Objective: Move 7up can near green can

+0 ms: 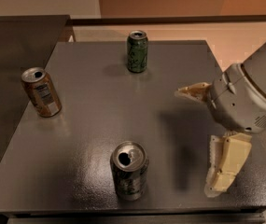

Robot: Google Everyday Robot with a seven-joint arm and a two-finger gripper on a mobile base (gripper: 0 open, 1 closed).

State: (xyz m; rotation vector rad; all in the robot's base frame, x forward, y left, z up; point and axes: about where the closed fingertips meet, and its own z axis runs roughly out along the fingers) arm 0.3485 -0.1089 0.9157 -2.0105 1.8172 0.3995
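Silvery 7up can left of spread pincer, apart.

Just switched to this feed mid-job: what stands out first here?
The gripper looms over the right edge of the dark table, fingers spread wide and empty. The 7up can stands near the front edge, the green can at the far side, and a brown-orange can at the left.
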